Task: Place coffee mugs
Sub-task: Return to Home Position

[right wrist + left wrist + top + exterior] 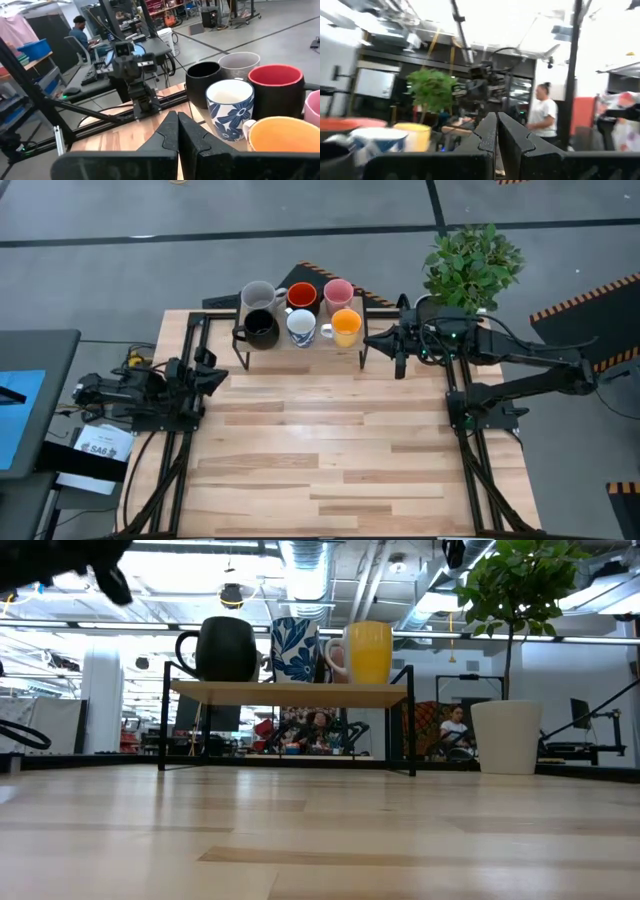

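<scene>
Six mugs stand upright in two rows on a small black-framed wooden shelf (300, 345) at the table's far edge. The far row is grey (258, 293), red-orange (301, 296) and pink (338, 291). The near row is black (262, 329), white with a blue pattern (301, 327) and yellow-orange (346, 327). My right gripper (368, 340) is shut and empty, just right of the shelf beside the yellow-orange mug (282, 142). My left gripper (222, 377) is shut and empty, near the table's left edge, on the near side of the black mug.
A white pot (507, 737) with a green plant (470, 265) stands on the table's far right corner, behind my right arm. The shelf stands raised on thin black legs (163, 730). Bare wooden tabletop (330, 450) stretches from the shelf to the near edge. People show in the room beyond.
</scene>
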